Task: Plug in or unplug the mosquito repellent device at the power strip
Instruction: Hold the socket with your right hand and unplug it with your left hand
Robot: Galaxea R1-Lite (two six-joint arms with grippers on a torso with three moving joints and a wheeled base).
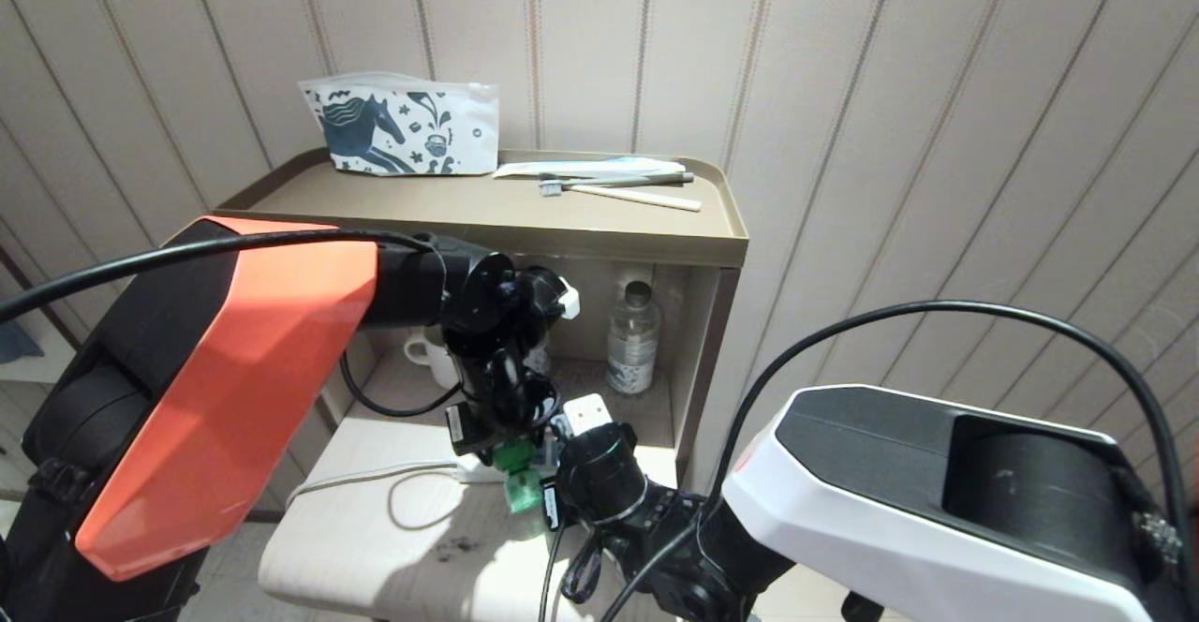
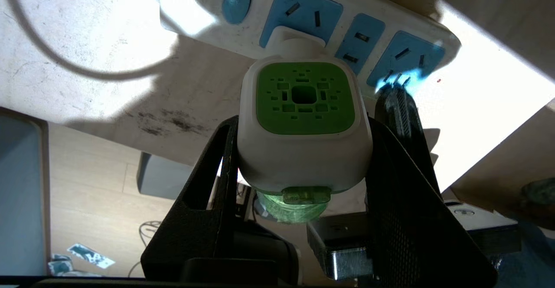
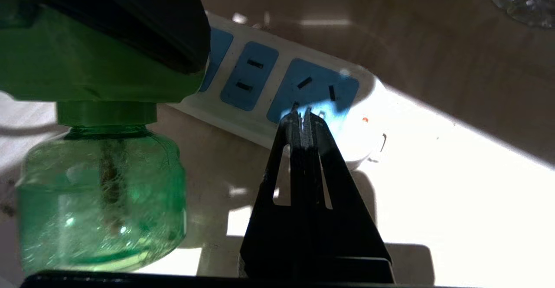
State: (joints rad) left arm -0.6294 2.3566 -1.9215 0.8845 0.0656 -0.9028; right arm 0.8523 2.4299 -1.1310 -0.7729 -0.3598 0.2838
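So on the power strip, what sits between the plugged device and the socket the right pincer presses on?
One free two-slot blue socket on the power strip. The left wrist view shows it between the mosquito repellent device and the right pincer, which is shut.

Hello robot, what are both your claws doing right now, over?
Left gripper clamped on the mosquito repellent device, plugged at the power strip. Right gripper shut, tips pressing on strip's end. Nothing blocking.

device's plug (image 2: 299, 45) hidden, mug (image 1: 426, 352) half-hidden
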